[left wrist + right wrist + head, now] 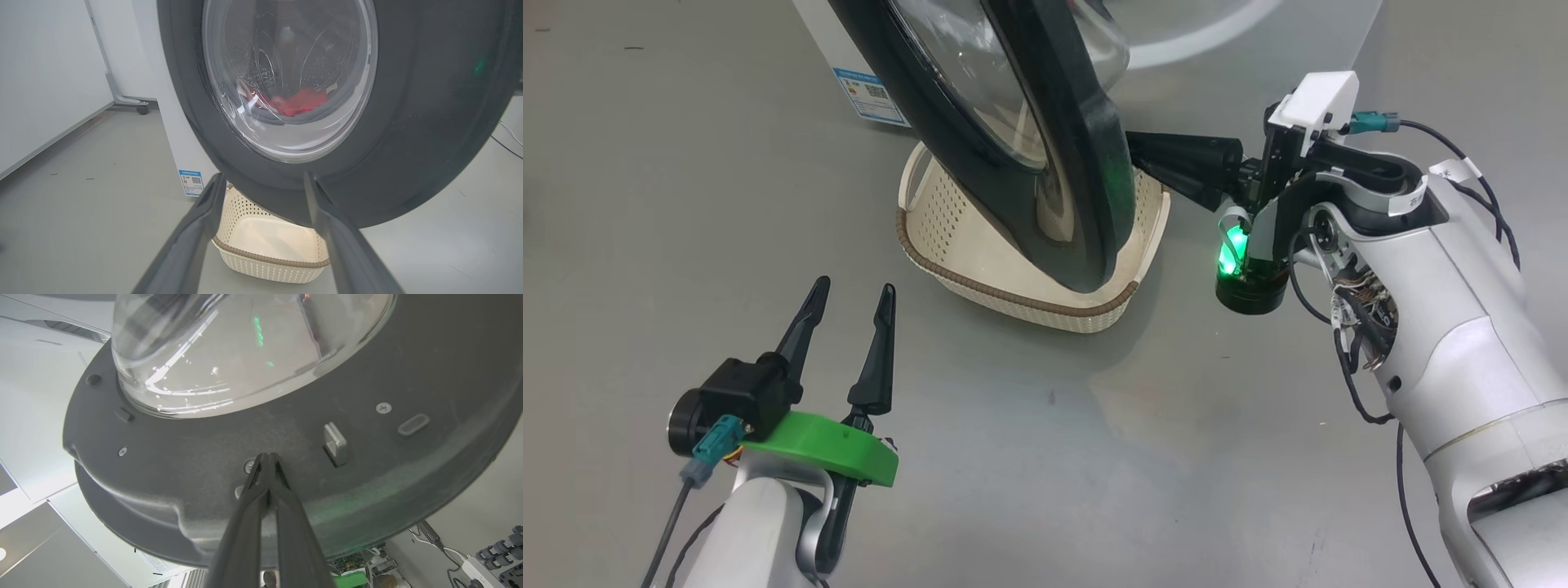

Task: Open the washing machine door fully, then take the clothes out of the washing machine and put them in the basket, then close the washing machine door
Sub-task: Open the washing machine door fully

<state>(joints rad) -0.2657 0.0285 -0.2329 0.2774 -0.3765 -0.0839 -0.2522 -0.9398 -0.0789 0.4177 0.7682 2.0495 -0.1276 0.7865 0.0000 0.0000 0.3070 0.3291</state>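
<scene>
The washing machine door (1078, 163) stands partly open, edge-on in the head view, hanging over the basket (947, 269). My right gripper (1134, 155) is shut, its tips against the door's dark inner face (367, 465), just left of the latch tab (335, 443) and below the glass bowl (229, 355). My left gripper (854, 286) is open and holds nothing, low on the floor side, apart from the basket. In the left wrist view the red clothes (302, 102) show through the door glass, inside the drum of the washing machine (179, 143). The basket (269, 245) sits below the door.
Grey floor lies all around the basket. The machine's white front has a blue sticker (191, 183) near its base. A white wall panel on a wheeled foot (142, 109) stands to the left. Cables and a power strip (482, 567) lie at the far right.
</scene>
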